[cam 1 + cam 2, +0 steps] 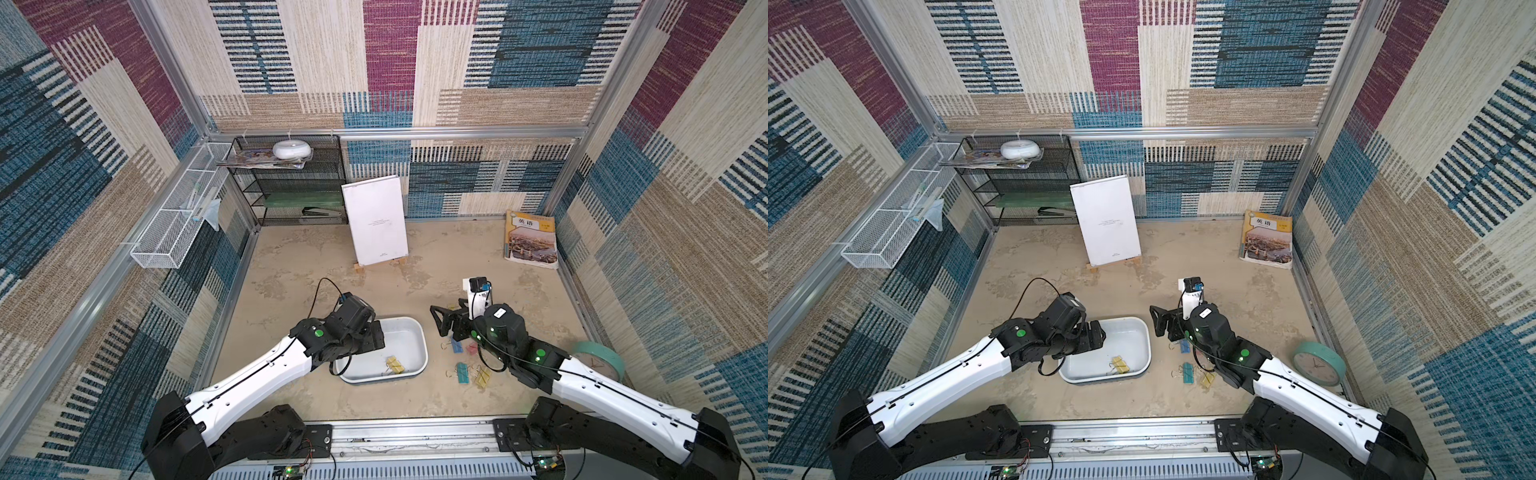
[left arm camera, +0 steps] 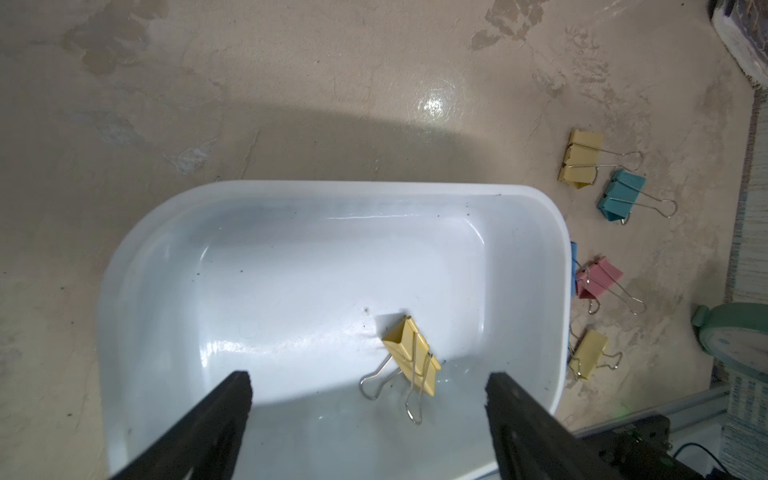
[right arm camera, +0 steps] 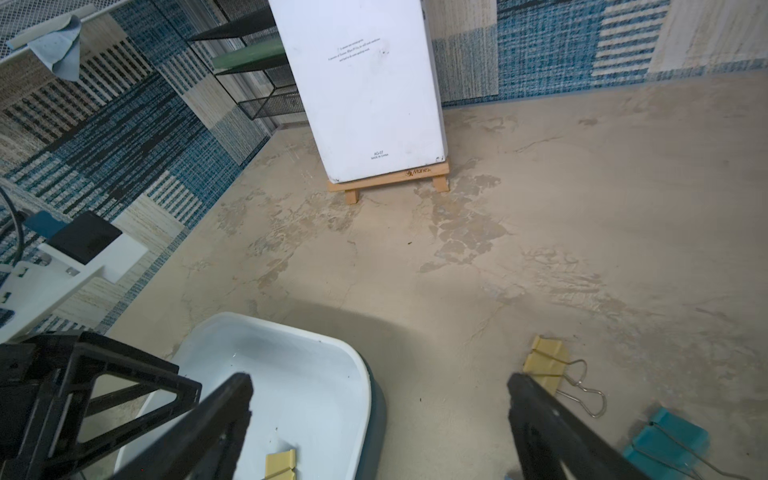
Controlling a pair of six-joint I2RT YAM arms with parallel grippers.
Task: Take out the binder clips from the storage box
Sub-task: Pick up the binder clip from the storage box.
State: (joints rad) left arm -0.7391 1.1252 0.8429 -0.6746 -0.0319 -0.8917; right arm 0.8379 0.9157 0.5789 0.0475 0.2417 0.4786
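Mottled beige table point(image 1: 415, 286) under patchwork woven walls carries the shallow white plastic storage box with rounded corners and a rolled rim point(image 2: 332, 188), its inside glossy and smooth. One yellow fold-back binder clip with thin silver wire handles point(image 2: 411, 357) lies flat on the box floor, toward its 4 o'clock corner in both top views. The left jaws, on the white-shelled left arm point(image 1: 249, 374), stand released and empty over the box's 9 o'clock end. The clip sits at about 5 o'clock from them. Its long axis slants across the line on which they close, and its wire loops trail toward the wrist. The right jaws, on the right arm point(image 1: 602, 382), are also wide apart and empty, out past the box's 2 o'clock side, so the left looks the nearer. A teal clip point(image 2: 621, 193), a pink clip point(image 2: 598, 276) and others already lie outside. Hard, slick metal on gloss will probably skid if nudged
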